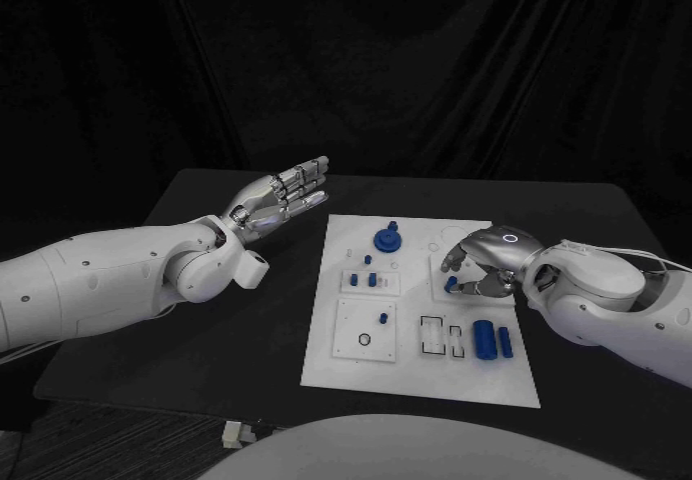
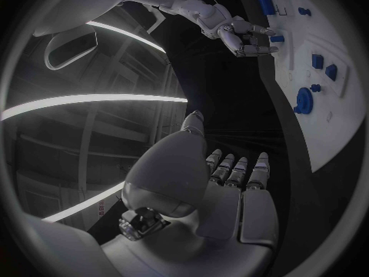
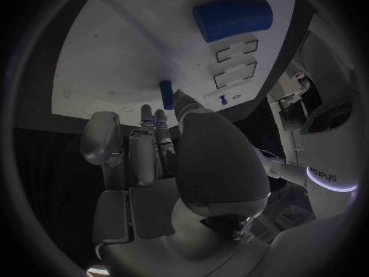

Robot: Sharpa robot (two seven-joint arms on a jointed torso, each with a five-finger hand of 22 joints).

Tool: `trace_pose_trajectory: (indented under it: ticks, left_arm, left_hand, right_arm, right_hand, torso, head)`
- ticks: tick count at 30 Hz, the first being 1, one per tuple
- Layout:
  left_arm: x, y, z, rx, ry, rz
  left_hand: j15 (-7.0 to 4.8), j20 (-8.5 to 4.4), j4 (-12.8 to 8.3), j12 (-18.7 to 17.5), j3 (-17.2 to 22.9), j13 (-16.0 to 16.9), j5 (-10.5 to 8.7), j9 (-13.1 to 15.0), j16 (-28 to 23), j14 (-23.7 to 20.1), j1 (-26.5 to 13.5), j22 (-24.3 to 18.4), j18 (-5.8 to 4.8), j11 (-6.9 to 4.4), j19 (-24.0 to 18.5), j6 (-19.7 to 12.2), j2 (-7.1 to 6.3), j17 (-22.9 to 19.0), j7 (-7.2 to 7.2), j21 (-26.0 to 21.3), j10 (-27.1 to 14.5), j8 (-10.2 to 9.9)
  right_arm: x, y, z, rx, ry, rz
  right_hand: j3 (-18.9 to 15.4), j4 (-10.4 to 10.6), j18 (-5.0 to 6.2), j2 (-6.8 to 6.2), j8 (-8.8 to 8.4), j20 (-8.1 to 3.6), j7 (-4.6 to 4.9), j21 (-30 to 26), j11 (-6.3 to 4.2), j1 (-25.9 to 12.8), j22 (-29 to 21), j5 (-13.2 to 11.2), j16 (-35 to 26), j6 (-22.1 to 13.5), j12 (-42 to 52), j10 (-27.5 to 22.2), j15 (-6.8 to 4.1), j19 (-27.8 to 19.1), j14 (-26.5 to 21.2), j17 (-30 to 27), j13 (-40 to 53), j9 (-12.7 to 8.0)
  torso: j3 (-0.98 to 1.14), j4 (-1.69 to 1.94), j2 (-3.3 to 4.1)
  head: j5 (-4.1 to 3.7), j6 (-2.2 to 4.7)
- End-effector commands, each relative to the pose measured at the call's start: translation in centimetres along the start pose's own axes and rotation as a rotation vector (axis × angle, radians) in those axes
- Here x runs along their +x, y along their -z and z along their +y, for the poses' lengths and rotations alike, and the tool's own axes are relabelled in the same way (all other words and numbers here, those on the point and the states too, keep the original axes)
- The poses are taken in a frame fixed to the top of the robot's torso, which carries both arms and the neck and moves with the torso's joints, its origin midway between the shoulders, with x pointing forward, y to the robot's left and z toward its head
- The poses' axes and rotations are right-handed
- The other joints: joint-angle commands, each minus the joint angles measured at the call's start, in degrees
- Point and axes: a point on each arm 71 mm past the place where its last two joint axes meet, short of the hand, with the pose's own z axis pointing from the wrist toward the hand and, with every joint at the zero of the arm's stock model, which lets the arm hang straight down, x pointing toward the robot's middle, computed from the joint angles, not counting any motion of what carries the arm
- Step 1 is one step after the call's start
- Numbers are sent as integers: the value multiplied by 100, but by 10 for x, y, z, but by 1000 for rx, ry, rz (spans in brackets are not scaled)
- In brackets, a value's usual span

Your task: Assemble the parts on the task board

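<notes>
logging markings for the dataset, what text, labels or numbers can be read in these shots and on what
"sharpa": on the robot's white body beside a glowing ring, in the right wrist view.
Task board: black outlines and small marks, no legible text.
Left hand and right hand: no readable markings.

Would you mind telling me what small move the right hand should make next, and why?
Probably a short move of the small blue peg toward its place. The right hand is raised over the task board, and its fingers appear to pinch the peg. The left hand hangs beside the board, fingers apart, holding nothing, so it cannot help.
</notes>
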Motion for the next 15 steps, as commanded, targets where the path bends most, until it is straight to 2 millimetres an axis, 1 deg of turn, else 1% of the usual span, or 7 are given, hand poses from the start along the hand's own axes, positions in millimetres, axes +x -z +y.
trace_pose_trajectory:
  ticks: [1,5,10,15]
  left_arm:
    - [1,0,-1,14,14,5]
    - [1,0,-1,14,14,6]
    - [1,0,-1,14,15,7]
    - [1,0,-1,13,15,7]
  left_hand:
    - [21,51,-34,12,-11,8,32,9,-21,18,47,-1,31,-4,-2,36,10,-9,-15,32,8,33]
    - [22,51,-39,18,-11,10,36,9,-21,18,52,2,30,5,0,37,11,-9,-18,33,11,33]
    - [23,51,-44,23,-11,10,39,10,-21,18,57,1,30,12,0,41,12,-9,-19,33,14,33]
    - [27,51,-50,31,-11,12,43,10,-21,18,62,1,29,20,0,46,12,-9,-19,33,18,34]
  right_arm:
    - [3,-1,1,-8,1,11]
    - [4,-2,2,-13,1,14]
    - [5,-3,3,-18,1,18]
    - [6,-3,4,-23,0,21]
  right_hand:
    - [61,-4,-28,9,33,-16,12,36,1,104,836,112,-40,70,27,80,-19,35,222,-8,6,16]
    - [110,-16,-32,14,43,-17,25,55,0,170,841,214,-39,120,62,165,-20,39,221,-11,13,29]
    - [136,-11,-33,14,52,-18,37,61,-2,190,842,255,-35,156,88,230,-21,40,222,-9,19,38]
    - [212,-18,-36,7,106,-21,84,78,-9,255,847,349,-35,299,125,375,-24,43,221,-14,23,80]
  torso:
    - [0,0,0]
    - [1,0,1]
    - [1,1,1]
    - [0,0,0]
  head:
    - [4,-1]
    - [3,-1]
    - [5,-1]
    - [12,-1]
